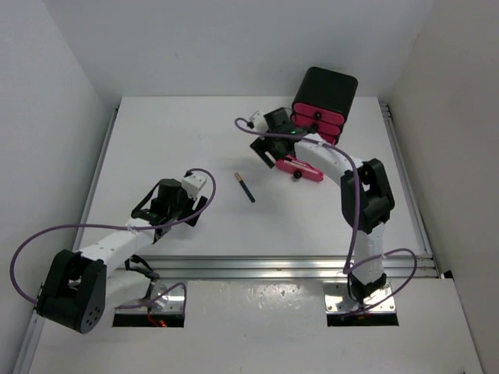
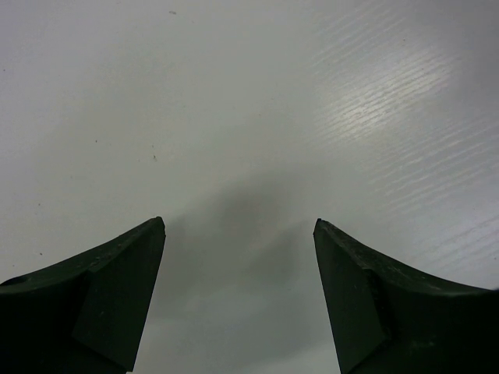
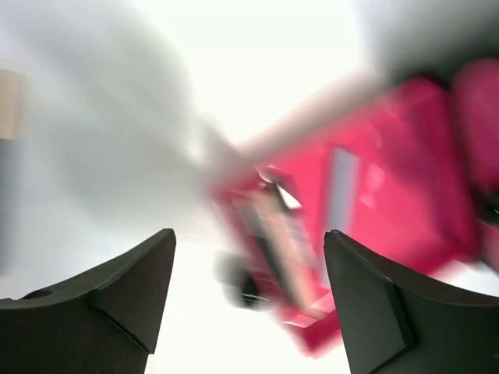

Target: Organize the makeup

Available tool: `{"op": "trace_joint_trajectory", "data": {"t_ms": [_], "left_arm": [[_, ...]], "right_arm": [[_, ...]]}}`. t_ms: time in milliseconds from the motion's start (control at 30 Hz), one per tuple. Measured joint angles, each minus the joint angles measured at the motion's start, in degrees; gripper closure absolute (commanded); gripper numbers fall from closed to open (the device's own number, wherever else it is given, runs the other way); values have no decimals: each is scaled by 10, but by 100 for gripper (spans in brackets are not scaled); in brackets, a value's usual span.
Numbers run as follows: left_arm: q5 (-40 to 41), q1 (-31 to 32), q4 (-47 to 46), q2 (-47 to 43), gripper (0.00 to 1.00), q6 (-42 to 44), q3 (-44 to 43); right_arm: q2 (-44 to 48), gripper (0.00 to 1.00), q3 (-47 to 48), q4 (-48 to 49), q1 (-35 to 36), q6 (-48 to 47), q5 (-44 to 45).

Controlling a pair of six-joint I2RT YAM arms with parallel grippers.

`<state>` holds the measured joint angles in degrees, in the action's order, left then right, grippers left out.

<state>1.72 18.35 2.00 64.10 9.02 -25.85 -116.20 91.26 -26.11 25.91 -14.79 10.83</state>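
Observation:
A thin black pencil with a beige end (image 1: 245,187) lies on the white table between the arms. No other makeup shows clearly. My right gripper (image 1: 263,146) is open and empty, hovering by the left end of a pulled-out pink drawer (image 1: 301,168). In the blurred right wrist view the drawer (image 3: 366,226) and its black knob (image 3: 249,287) lie between and beyond my fingers, with something pale inside that I cannot identify. My left gripper (image 1: 198,207) is open and empty, low over bare table (image 2: 234,140), left of the pencil.
A black box (image 1: 326,89) with pink drawers (image 1: 318,118) stands at the back right, just behind the right gripper. The table's metal front rail (image 1: 273,265) runs along the near edge. White walls close the left, back and right sides.

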Motion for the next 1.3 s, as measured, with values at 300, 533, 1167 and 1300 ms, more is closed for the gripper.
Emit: {"op": "trace_joint_trajectory", "data": {"t_ms": [300,533,1167,1300], "left_arm": [[-4,0,0,8,17,7,0],[-4,0,0,8,17,9,0],[-4,0,-15,6,17,10,9],[-4,0,-18,5,17,10,10]], "right_arm": [[-51,26,23,16,155,128,-99],[-104,44,-5,20,144,159,-78],[-22,100,-42,54,78,56,-49],[23,100,-39,80,9,-20,-16]]}}
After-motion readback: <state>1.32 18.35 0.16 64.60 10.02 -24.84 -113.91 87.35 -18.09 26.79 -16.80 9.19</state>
